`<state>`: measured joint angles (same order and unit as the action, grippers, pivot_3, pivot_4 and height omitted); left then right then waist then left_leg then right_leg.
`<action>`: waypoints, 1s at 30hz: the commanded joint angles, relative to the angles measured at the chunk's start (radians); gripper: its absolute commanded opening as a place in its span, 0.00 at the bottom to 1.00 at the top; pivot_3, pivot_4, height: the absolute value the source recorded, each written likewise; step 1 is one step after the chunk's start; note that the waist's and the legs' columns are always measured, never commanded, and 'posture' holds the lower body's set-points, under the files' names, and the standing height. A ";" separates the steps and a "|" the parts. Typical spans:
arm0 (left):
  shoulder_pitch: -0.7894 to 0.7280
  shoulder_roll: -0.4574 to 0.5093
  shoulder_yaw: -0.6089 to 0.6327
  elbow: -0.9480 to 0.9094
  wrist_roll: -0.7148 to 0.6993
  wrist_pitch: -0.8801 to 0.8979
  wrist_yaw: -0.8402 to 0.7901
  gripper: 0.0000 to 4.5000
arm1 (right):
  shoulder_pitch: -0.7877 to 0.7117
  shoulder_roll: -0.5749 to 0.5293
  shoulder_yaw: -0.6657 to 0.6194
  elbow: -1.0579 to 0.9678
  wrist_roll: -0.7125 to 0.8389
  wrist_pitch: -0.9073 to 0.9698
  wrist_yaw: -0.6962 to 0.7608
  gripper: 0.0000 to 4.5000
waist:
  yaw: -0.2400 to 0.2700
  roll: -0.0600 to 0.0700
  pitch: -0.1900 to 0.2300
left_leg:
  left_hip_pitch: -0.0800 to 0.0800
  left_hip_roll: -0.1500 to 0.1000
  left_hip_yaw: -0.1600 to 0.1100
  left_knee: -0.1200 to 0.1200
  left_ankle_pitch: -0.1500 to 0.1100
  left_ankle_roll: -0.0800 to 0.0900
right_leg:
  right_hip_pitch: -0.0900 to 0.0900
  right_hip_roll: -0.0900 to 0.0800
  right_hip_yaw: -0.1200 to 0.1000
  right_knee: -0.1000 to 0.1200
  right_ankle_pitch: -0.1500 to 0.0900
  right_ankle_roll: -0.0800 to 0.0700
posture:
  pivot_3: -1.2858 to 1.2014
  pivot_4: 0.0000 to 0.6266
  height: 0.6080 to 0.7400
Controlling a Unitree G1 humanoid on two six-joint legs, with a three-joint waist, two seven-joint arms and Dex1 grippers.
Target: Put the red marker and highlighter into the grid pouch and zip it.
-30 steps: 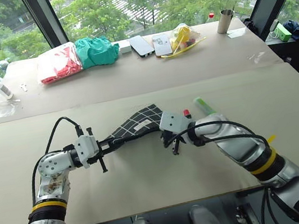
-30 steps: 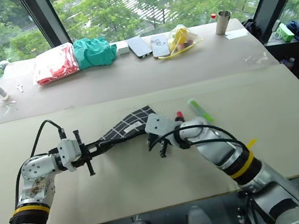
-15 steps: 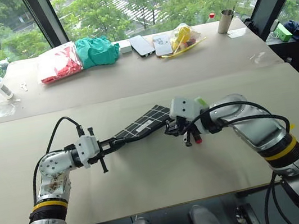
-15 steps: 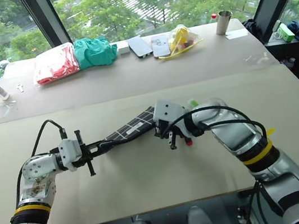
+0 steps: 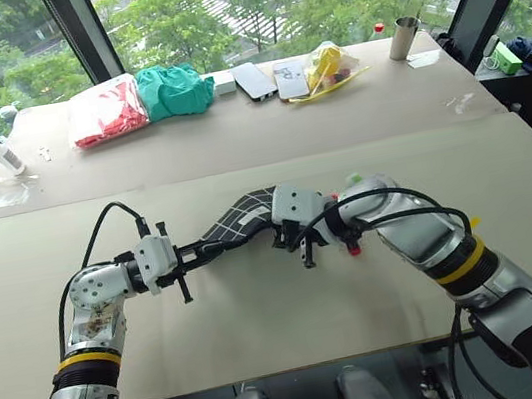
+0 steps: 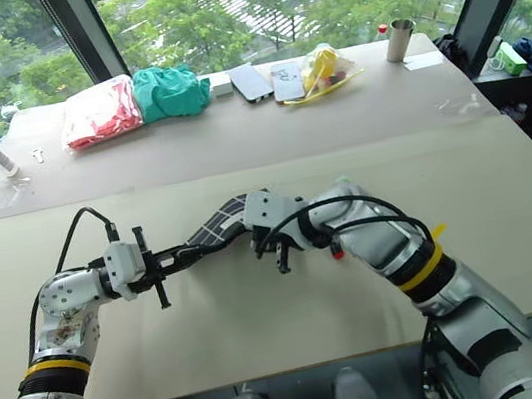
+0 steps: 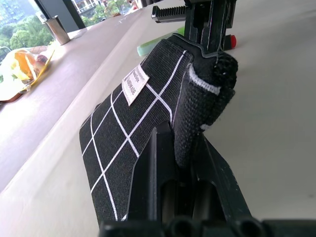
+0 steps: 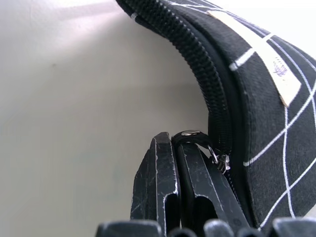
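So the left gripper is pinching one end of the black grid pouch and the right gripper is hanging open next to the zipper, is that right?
Not quite. The left gripper does pinch one end of the black fabric grid pouch, but the right gripper is not open: the right wrist view shows its fingers shut on the zipper pull, right against the pouch's zipper.

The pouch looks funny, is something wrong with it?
A little odd. The grid pouch hangs bent in the air between the left gripper and right gripper, while the red marker and highlighter lie outside on the table.
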<state>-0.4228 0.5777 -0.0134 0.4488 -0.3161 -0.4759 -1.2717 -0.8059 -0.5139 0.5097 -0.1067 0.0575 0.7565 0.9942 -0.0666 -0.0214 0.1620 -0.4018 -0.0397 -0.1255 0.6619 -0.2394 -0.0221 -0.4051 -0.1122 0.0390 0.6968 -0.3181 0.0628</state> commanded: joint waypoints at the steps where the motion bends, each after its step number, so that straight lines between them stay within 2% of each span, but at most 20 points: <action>1: -0.011 0.002 0.001 -0.029 -0.003 0.010 -0.006 0.00 | -0.019 -0.032 -0.036 -0.037 0.024 -0.038 0.051 0.01 | -0.001 0.000 0.000 | 0.000 0.000 0.000 0.000 0.000 0.000 | 0.000 0.000 0.000 0.000 0.000 0.000 | 0.52 0.24 1.00; 7: -0.018 0.004 0.001 -0.029 -0.003 0.018 -0.011 0.00 | -0.028 -0.044 -0.044 -0.026 0.024 -0.045 0.074 0.01 | -0.002 0.000 0.000 | 0.000 0.000 0.000 0.000 0.000 0.000 | 0.000 0.000 0.000 0.000 0.000 0.000 | 0.52 0.24 1.00; 18: -0.051 0.003 -0.006 -0.017 0.001 0.036 -0.040 0.00 | -0.124 0.018 -0.041 0.030 0.071 -0.017 0.162 0.01 | -0.001 0.000 0.000 | 0.000 0.000 0.000 0.000 0.000 0.000 | 0.000 0.000 0.000 0.001 0.000 0.000 | 0.52 0.24 1.00; 25: -0.019 -0.011 -0.014 -0.073 0.003 0.055 -0.017 0.00 | -0.055 -0.005 0.060 -0.028 0.033 -0.043 0.196 0.01 | -0.003 0.000 0.000 | -0.001 0.000 -0.001 0.000 0.000 0.000 | 0.000 0.000 -0.001 0.000 0.000 0.000 | 0.52 0.24 1.00; 30: -0.005 0.003 -0.002 -0.085 0.004 0.064 -0.012 0.00 | -0.049 -0.010 0.058 -0.001 0.017 -0.069 0.186 0.01 | -0.003 0.000 0.000 | -0.001 0.000 0.000 0.000 0.000 0.000 | -0.001 0.000 -0.001 0.000 0.000 0.000 | 0.52 0.24 1.00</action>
<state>-0.4272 0.5723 -0.0252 0.4042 -0.3117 -0.4128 -1.2980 -0.8337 -0.5310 0.5864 -0.0900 0.0753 0.7157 1.1806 -0.0694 -0.0215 0.1620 -0.4024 -0.0396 -0.1260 0.6619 -0.2391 -0.0226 -0.4059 -0.1121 0.0384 0.6972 -0.3181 0.0628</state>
